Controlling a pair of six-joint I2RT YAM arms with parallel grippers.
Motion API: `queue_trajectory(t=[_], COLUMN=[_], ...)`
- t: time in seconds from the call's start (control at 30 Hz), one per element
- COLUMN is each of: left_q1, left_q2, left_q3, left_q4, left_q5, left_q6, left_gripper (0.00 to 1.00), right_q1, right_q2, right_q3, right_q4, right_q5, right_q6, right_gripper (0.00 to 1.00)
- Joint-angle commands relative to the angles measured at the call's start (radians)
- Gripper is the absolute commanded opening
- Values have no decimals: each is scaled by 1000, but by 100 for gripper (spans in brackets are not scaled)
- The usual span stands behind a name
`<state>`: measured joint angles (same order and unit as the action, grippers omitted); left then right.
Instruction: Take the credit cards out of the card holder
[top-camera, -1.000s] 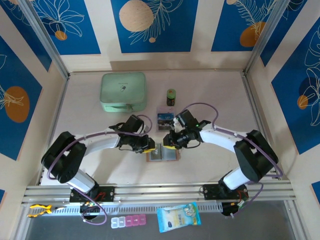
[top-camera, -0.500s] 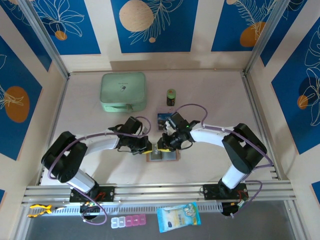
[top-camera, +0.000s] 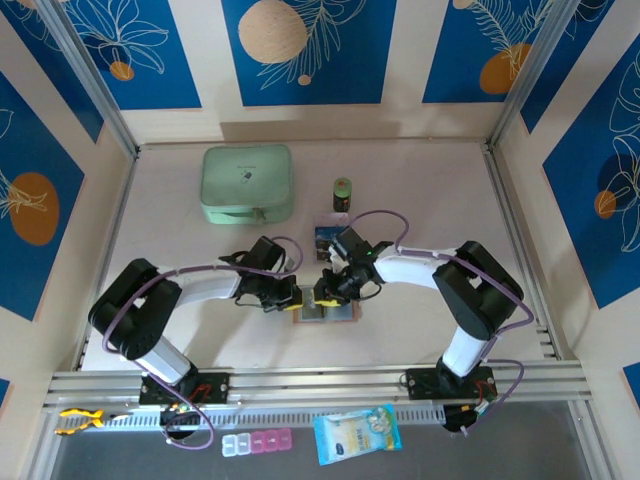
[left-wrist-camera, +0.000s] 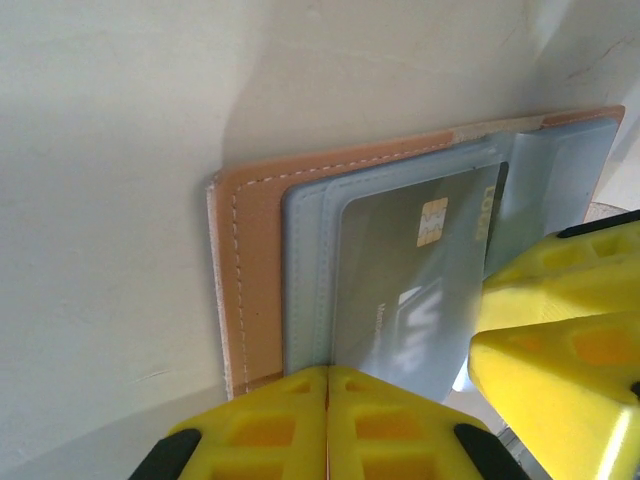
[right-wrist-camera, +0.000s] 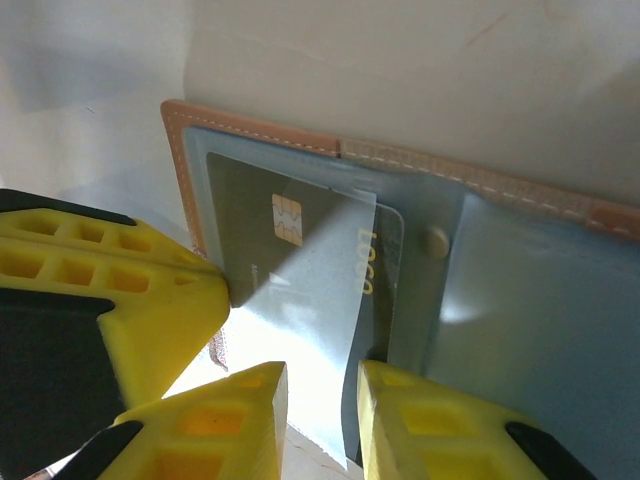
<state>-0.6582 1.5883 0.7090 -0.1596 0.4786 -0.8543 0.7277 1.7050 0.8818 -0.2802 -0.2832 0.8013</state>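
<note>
Closing in on the card holder: the left gripper (top-camera: 297, 298) has shut and the right gripper (right-wrist-camera: 322, 405) has arrived beside it.

Over the last second the right arm moved a little to the left and still sits over the salmon-pink, leather-like folding card holder (top-camera: 330, 312), just below the centre of the overhead frame on the pale desk (top-camera: 420, 190). The left gripper's yellow fingers meet with no gap at the bottom of its wrist view, on the holder's edge; whether they nip it I cannot tell. The right gripper stands narrow, its fingers astride the lower edge of the dark grey, chip-bearing credit card (right-wrist-camera: 250, 230), which lies in the grey pocket under a clear flap. I judge the holder is now steadied, so pulling can begin; this card is not out yet.
</note>
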Motion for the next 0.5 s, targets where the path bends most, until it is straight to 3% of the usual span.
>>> queue_trajectory(t=[0.0,0.27,0.47], left_q1=[11,11,10], left_q2=[26,22,15], left_q3=[-19,-17,-14], left_q4=[-21,-24,-33], left_q5=[-22,-22,-22], left_q6=[27,24,27], left_gripper=[7,7,7], right_q1=[10,15,22], right_q2=[16,36,43], right_q3=[20,27,47], right_q4=[1,-1,-83], right_q5=[-2,-1,67], right_q6=[-4,-6,-23], right_gripper=[23,22,24])
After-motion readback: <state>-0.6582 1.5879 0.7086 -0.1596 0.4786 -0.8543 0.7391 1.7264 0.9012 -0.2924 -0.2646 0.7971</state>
